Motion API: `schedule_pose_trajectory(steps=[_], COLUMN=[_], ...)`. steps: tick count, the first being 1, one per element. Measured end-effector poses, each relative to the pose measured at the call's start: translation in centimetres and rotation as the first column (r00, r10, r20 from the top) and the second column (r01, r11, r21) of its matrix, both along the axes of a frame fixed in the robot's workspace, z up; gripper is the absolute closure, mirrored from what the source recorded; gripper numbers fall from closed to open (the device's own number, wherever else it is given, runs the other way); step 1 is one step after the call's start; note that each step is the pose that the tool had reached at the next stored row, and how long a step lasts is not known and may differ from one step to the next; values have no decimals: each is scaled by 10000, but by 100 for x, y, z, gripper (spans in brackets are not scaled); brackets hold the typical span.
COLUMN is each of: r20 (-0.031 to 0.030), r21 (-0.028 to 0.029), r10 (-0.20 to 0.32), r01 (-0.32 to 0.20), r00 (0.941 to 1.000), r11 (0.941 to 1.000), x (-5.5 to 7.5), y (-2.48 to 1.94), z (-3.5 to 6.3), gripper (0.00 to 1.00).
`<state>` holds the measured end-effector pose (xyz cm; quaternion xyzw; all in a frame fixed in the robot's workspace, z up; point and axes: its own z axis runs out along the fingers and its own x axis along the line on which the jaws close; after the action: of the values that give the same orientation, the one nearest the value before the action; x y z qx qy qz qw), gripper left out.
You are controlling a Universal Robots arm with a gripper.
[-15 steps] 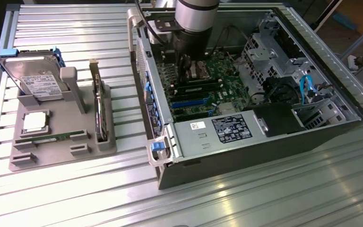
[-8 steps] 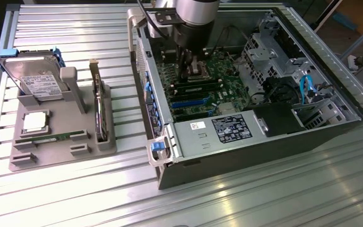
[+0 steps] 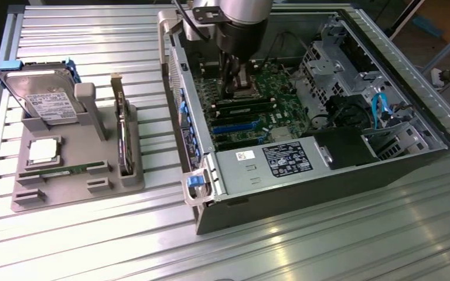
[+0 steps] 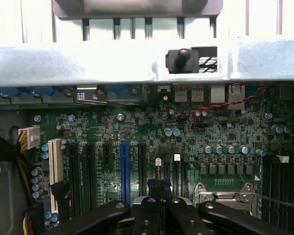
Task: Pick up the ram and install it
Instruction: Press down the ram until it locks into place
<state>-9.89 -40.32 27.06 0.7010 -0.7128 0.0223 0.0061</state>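
The ram (image 3: 62, 170), a thin green stick, lies in a slot along the front of the grey holder tray (image 3: 77, 190) on the exterior view's left. My gripper (image 3: 239, 88) hangs far from it, inside the open computer case (image 3: 303, 193), just above the green motherboard (image 3: 283, 108). In the wrist view the gripper (image 4: 159, 190) is shut with nothing visible between its fingers, over the board near the silver processor socket (image 4: 225, 196). Dark memory slots (image 4: 280, 183) run beside that socket.
The tray also holds a hard drive (image 3: 44, 96), a square silver chip (image 3: 44, 151) and an upright dark expansion card (image 3: 122, 137). Case walls, a drive cage (image 3: 330, 61), blue cables (image 3: 379, 108) and the power supply (image 3: 287, 159) surround the motherboard. Ribbed aluminium table (image 3: 327, 246) lies around.
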Motion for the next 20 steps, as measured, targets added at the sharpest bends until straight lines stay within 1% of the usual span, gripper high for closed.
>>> schedule_pose_trajectory(steps=[12,16,20], r20=[0,-1,1], r21=[-1,-2,-2], r10=[0,1,1], r01=[0,-1,-1], r00=[10000,10000,10000], r11=[10000,10000,10000], x=[0,0,0], y=[0,0,0], z=[161,204,227], gripper=[89,89,89])
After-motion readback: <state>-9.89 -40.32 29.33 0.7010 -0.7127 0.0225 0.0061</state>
